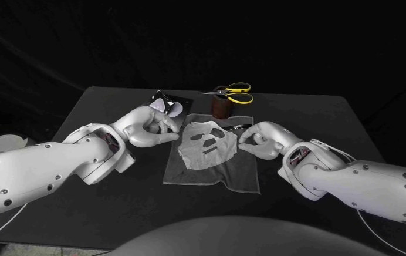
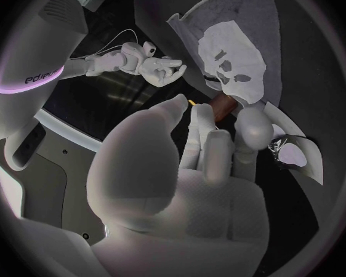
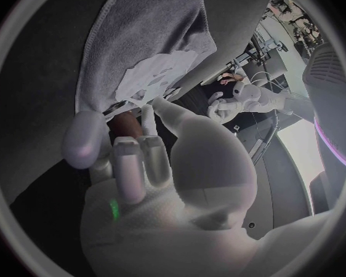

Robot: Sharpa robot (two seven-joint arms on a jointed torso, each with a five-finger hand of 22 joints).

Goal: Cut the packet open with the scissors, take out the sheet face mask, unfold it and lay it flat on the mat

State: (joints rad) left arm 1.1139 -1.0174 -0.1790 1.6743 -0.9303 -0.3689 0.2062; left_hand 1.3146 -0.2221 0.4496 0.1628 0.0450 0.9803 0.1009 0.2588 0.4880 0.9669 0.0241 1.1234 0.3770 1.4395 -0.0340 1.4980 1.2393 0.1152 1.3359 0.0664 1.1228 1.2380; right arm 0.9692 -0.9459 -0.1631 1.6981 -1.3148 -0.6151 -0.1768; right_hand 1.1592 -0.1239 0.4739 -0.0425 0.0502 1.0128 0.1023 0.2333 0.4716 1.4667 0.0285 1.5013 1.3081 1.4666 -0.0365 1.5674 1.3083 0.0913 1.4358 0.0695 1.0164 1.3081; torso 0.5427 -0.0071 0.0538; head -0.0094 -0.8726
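The white sheet mask (image 1: 207, 144) lies unfolded and flat on the grey mat (image 1: 213, 174), with eye and mouth holes showing; the left wrist view shows the mask (image 2: 234, 61) too. My left hand (image 1: 154, 128) hovers at the mat's left edge, fingers curled in and holding nothing. My right hand (image 1: 258, 140) sits at the mat's right edge beside the mask, also curled and holding nothing. The cut packet (image 1: 166, 104) lies behind the left hand. Yellow-handled scissors (image 1: 233, 93) lie across a brown holder (image 1: 223, 110) behind the mat.
The mat (image 3: 150, 24) lies in the middle of the black table (image 1: 110, 100), with bare table all round it. The holder and the packet stand close behind the two hands.
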